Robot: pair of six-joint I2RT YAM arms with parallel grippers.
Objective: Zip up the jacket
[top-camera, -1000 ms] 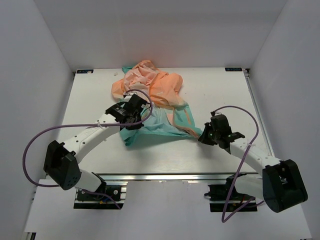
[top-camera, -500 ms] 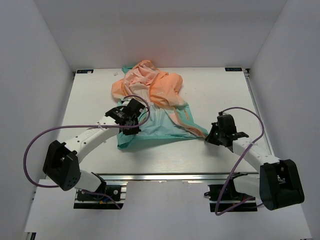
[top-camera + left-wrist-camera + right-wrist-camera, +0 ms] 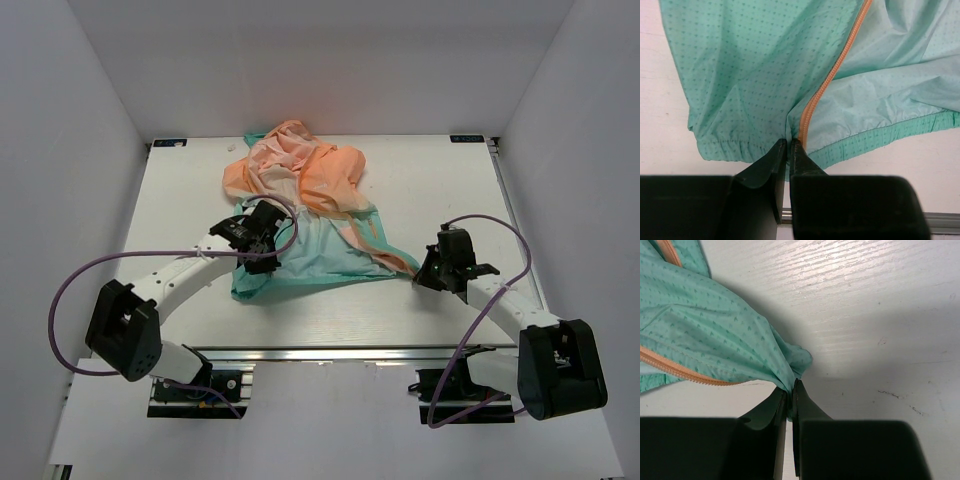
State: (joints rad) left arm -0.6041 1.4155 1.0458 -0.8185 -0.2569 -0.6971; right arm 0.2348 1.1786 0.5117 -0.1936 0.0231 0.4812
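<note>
Both hands have drifted over the last second, the left slightly toward 6 o'clock and the right toward 3 o'clock. The teal bottom of the jacket now lies wider and flatter between them.

The white worktop (image 3: pixel 450 190) carries the jacket (image 3: pixel 310 190). It sits a little toward 11 o'clock of the centre, with its bunched peach-orange top at 12 o'clock and its teal lower part spread toward 6 o'clock.

The left arm (image 3: pixel 170 275) reaches in from 7 o'clock and the right arm (image 3: pixel 500 300) from 5 o'clock. Each trails a purple cable (image 3: pixel 60 300).

The left hand (image 3: pixel 788 145) is at the 9 o'clock end of the teal hem. Its fingers are pressed together on the gathered hem, right at the foot of the orange zipper (image 3: pixel 827 82). From there the zipper runs up toward 1 o'clock in the wrist view.

The right hand (image 3: pixel 789 387) is at the 3 o'clock end of the hem. Its fingers are clamped on a puckered teal corner of the cloth. A stretch of zipper tape lies just at 9 o'clock of that corner, and bare worktop lies toward 3 o'clock.
</note>
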